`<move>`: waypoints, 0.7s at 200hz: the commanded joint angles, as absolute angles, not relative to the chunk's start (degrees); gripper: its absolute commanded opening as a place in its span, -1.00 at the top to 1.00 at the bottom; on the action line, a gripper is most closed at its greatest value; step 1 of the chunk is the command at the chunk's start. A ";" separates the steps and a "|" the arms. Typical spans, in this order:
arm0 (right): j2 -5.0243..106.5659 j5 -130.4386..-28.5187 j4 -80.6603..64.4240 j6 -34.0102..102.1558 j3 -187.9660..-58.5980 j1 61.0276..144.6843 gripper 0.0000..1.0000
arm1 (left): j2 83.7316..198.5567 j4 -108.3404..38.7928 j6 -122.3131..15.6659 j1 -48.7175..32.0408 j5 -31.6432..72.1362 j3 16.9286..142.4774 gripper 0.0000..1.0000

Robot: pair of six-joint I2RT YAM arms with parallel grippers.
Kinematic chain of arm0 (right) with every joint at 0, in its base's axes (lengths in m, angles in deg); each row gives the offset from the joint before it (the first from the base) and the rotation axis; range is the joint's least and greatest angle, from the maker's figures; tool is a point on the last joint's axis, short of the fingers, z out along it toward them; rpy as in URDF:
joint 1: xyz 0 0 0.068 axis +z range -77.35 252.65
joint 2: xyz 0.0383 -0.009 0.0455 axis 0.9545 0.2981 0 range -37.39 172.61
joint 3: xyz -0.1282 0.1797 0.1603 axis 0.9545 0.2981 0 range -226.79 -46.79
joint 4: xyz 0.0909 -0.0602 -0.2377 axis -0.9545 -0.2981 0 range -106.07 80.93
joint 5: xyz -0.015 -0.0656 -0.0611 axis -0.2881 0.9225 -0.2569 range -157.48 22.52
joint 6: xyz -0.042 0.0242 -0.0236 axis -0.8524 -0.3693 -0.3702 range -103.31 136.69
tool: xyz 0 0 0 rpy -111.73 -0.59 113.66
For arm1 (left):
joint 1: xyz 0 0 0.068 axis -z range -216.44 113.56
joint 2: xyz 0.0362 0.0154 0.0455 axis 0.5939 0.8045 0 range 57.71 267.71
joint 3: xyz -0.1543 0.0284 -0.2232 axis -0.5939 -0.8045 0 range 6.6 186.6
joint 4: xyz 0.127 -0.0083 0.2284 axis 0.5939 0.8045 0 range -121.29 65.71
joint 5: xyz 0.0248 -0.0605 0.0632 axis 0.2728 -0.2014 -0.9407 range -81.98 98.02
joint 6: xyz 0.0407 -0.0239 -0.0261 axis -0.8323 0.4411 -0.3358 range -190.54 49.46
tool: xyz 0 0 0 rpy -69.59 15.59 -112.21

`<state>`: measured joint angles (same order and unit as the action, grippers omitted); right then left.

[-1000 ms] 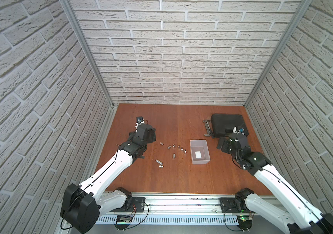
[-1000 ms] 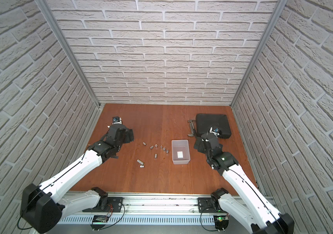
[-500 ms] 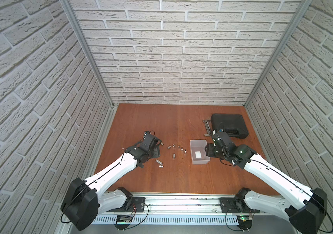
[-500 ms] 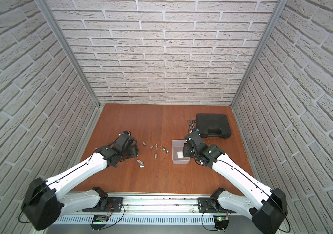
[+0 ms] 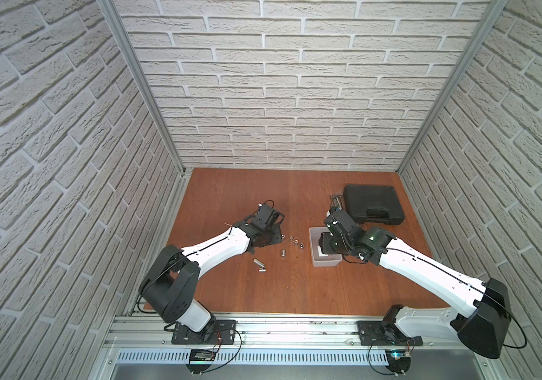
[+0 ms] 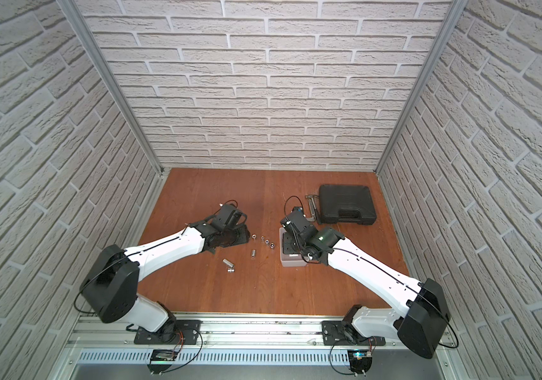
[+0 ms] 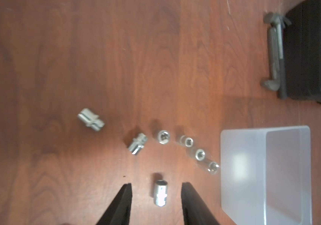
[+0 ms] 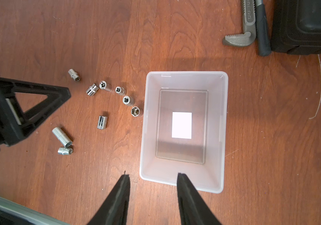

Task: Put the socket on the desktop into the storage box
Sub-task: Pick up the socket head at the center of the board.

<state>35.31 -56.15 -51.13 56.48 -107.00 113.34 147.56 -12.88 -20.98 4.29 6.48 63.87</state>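
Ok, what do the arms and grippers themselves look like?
The left arm and right arm match: white shells, black joints, thin black cables looping alongside. The left gripper and right gripper have black, tapering fingers. A green light glows near the right wrist.

In both top views the right arm [image 5: 427, 266] covers most of the storage box [image 5: 325, 261], hiding its floor, and the sockets [image 6: 254, 253] are too small to tell apart. The left wrist view is blurred, smearing the sockets nearest the box; its edges cut off the black case [image 7: 315, 48] and the box. The right wrist view crops the wrench [image 8: 250, 19].
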 commanded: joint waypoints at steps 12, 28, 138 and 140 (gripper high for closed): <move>34.50 -53.07 -50.94 55.06 -108.50 113.70 0.08 | 152.67 -11.56 -21.98 9.05 5.28 66.01 0.15; 32.90 -52.02 -49.63 54.90 -107.17 113.70 0.08 | 154.20 -11.16 -20.56 9.94 4.47 65.92 0.16; 32.31 -50.36 -46.58 54.73 -105.60 113.44 0.07 | 159.76 -6.01 -19.48 10.64 2.12 69.80 0.24; 32.19 -50.26 -46.64 54.74 -105.66 113.44 0.07 | 159.91 -5.88 -19.44 10.60 2.08 69.97 0.24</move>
<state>32.73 -50.86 -48.90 55.23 -106.19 113.36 157.96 -7.70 -19.52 10.26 2.87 68.16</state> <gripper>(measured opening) 0.466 0.392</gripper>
